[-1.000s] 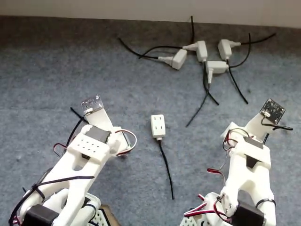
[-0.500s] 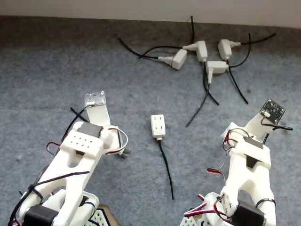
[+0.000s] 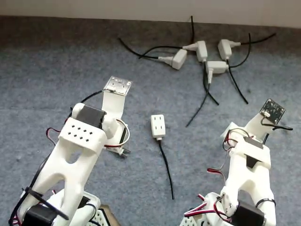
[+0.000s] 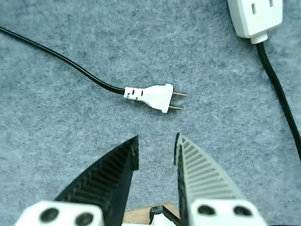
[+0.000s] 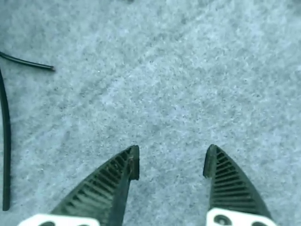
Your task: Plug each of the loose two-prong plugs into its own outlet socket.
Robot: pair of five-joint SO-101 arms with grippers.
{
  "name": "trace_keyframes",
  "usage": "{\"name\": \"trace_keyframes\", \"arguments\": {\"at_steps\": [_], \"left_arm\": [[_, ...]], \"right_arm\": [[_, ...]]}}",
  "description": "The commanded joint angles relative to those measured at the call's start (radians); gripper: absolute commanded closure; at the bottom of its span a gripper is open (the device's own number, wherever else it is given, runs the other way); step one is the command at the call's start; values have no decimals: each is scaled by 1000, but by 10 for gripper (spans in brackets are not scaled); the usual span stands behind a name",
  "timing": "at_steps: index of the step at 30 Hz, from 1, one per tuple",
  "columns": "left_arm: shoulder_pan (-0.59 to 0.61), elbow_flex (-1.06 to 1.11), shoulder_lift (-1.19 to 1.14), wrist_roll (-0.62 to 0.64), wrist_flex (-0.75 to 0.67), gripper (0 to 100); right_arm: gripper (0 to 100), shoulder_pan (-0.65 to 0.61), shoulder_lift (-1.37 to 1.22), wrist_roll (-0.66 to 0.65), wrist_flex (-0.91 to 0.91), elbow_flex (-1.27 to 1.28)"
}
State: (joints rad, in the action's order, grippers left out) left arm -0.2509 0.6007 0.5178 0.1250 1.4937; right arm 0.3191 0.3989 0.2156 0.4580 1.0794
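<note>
Left gripper: jaws apart, nothing between them, held well above the grey table. 1 white two-prong plug lies flat just beyond the fingertips. It is unplugged, and its black lead trails off away from the prongs. The white outlet socket lies near the plug without touching it. Right gripper: jaws wide apart, empty, over the table, with a black cord off to one side. In the high view the outlet socket sits between the 2 arms. 4 white corded pieces cluster at the far edge, well apart from it.
</note>
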Motion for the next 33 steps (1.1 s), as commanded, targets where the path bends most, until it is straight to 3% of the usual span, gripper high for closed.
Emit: {"name": "trace_keyframes", "arguments": {"at_steps": [1,10,18,28,33], "left_arm": [[-15,-59,13,-3,25,866],[22,-61,7,8,17,864],[252,-10,4,244,-149,867],[150,280,4,264,-511,867],[140,337,4,462,-569,863]], "right_arm": [[771,-7,2,-12,-18,-2],[771,-7,2,-12,-18,-2],[771,-7,2,-12,-18,-2],[771,-8,2,-12,-18,-2],[771,-8,2,-12,-18,-2]]}}
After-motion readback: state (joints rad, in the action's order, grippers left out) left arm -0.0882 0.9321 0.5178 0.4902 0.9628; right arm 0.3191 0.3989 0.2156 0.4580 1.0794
